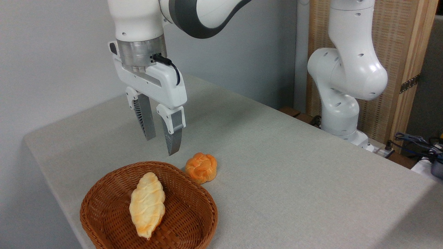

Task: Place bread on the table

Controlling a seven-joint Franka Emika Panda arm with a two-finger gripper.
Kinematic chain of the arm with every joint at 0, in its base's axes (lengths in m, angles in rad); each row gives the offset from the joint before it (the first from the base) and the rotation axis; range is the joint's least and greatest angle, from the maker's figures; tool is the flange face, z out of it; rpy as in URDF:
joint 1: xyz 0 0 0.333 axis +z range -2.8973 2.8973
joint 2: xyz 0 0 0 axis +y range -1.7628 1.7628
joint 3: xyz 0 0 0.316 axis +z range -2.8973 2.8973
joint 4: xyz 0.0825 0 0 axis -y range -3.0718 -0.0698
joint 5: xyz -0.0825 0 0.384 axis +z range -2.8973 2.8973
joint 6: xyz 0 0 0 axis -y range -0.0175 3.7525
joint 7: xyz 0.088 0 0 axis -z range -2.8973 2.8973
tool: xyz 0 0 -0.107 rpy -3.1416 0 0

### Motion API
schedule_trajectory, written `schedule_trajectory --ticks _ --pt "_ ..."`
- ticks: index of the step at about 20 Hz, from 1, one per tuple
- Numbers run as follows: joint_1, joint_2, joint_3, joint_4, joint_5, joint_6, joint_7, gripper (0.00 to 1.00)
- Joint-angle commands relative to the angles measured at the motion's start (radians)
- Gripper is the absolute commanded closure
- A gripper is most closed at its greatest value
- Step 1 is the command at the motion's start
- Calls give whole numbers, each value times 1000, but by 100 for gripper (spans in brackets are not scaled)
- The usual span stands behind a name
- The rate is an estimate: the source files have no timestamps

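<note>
Bread [147, 204] lies inside the basket [104, 204], not yet on the table [294, 173]. Above the basket's far rim hangs the gripper [162, 145], parted and empty. Grasp, lift and placing all remain.

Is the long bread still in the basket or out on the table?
In: the bread lies inside the basket.

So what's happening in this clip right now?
A white robot arm hangs its gripper open and empty above the table, just behind a wicker basket. The long pale bread lies inside the basket, untouched. A small orange bun sits on the table beside the basket's rim. Nothing has been lifted out yet, so the bread has yet to reach the table.
</note>
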Motion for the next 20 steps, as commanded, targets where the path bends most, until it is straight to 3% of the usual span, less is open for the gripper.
schedule_trajectory --ticks 1,13,20 --pt "-6 -2 9 7 -14 7 -10 0" --pt "-5 0 9 7 -12 13 -6 0" --pt "-3 49 28 2 -11 143 -7 0"
